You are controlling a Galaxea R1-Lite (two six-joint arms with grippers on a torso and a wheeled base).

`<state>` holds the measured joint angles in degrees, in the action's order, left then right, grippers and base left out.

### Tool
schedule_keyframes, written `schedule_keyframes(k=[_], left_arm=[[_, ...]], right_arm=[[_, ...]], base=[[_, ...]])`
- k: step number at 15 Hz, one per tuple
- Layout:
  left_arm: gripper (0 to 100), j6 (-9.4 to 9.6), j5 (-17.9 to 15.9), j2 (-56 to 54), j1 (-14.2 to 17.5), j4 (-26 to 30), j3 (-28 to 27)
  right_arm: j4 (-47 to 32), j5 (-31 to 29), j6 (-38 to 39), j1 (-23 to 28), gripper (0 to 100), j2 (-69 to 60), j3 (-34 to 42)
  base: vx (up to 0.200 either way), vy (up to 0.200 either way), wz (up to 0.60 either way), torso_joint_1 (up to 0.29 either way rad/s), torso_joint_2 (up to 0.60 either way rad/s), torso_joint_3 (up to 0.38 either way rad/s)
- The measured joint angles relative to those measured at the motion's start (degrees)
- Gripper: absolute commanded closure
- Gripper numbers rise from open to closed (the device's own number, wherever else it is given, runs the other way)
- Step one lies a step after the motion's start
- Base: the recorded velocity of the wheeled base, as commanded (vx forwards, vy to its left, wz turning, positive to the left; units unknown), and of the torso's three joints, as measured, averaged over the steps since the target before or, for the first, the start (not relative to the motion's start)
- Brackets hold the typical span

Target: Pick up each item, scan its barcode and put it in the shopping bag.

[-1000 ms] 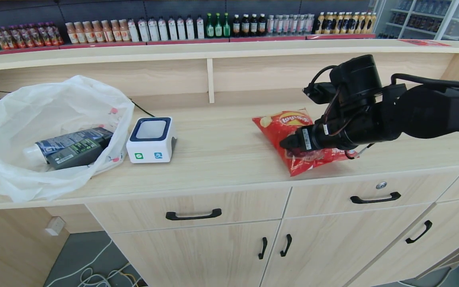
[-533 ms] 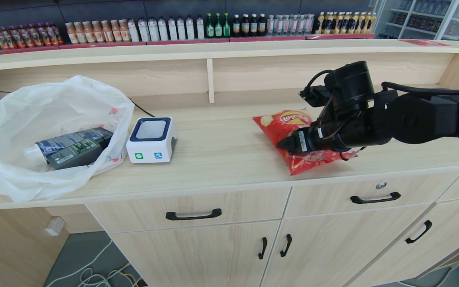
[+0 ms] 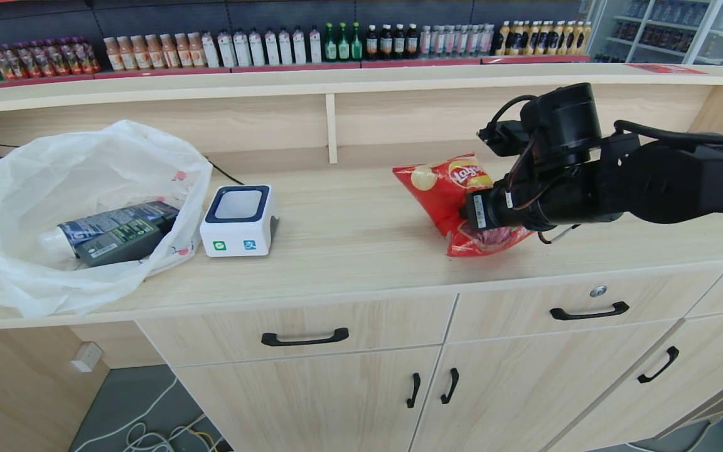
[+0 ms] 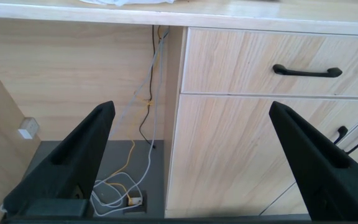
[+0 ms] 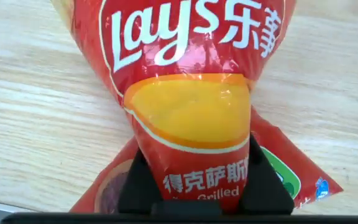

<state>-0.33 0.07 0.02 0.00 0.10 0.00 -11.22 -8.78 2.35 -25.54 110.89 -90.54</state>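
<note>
Right gripper (image 3: 464, 218): closed on the red chip bag (image 3: 442, 187), which is pinched at its middle. In the right wrist view the two black fingers (image 5: 143, 184) press the foil in from both sides and the bag (image 5: 185, 112) bulges out beyond them.

Chip bag: at the right part of the wooden counter (image 3: 349, 242), tilted, far end raised. Whether the near end touches the counter cannot be told.

Left gripper (image 4: 191, 163): jaws wide apart with nothing between them, low in front of the cabinet drawers (image 4: 260, 68).

White shopping bag (image 3: 107, 150): open at the far left of the counter, with two dark bottles (image 3: 113, 233) lying inside.

Barcode scanner (image 3: 238, 220): white box just right of the shopping bag, well left of the chip bag.
</note>
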Motion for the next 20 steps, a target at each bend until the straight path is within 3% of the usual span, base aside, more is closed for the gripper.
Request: schedule_keyframes(k=[11, 20], left_arm=[[0, 0.01, 0.0, 0.0, 0.0, 0.0, 0.0], [0, 0.01, -0.02, 0.0, 0.0, 0.0, 0.0]], right_arm=[[1.89, 0.05, 0.0, 0.18, 100, -2.15, 2.21], [2.19, 0.73, 3.56, 0.07, 100, -17.03, 8.09]], base=[[0.0, 0.0, 0.0, 0.0, 0.0, 0.0], [0.0, 0.0, 0.0, 0.0, 0.0, 0.0]])
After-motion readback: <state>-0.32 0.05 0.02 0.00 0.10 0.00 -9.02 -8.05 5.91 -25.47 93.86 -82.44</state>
